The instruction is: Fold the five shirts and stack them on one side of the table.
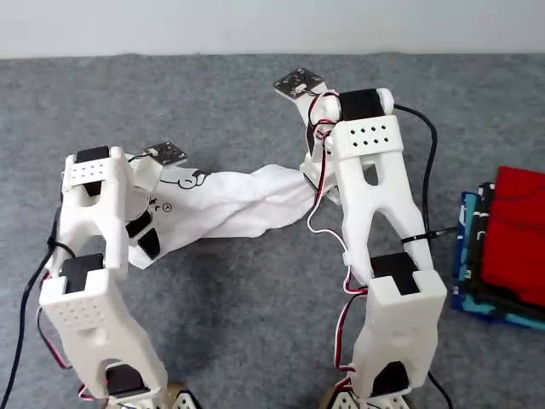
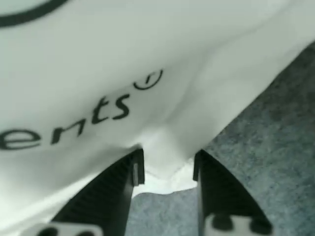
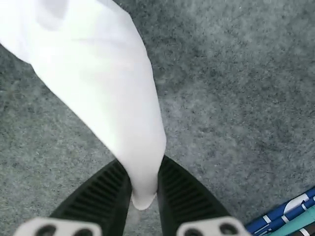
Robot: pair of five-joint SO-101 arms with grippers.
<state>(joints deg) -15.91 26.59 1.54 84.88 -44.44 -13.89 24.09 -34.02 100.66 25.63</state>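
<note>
- White shirt (image 1: 247, 204) is held at one end only: the left gripper (image 2: 167, 169) has its jaws still part open around a bunched edge of the cloth, close to the black print (image 2: 64, 128), and a fold fills the gap between them
- The right gripper (image 3: 144, 187) is clamped tight on the other end, with a narrow tail of white cloth squeezed between the jaws and its tip poking out just past them
- From each gripper the cloth runs toward the middle, and in the high view it hangs between the two arms as a twisted, rope-like band, not a flat sheet
- Its middle looks to rest on or just above the grey table (image 1: 255, 324); I cannot tell which
- By my reading the step in hand is spreading this shirt out, and no fold has begun
- The next move calls for closing the left gripper on the cloth's edge, then undoing the twist and drawing the ends apart evenly, then lowering the cloth flat with both grips kept firm, since a slip at either end would drop it in a heap
- Well apart from the right gripper, at the table's edge on that arm's side, lies the stack (image 1: 477, 281) of folded shirts, with a red shirt (image 1: 519, 230) on top
- The folded white shirt would likely go onto that pile
</note>
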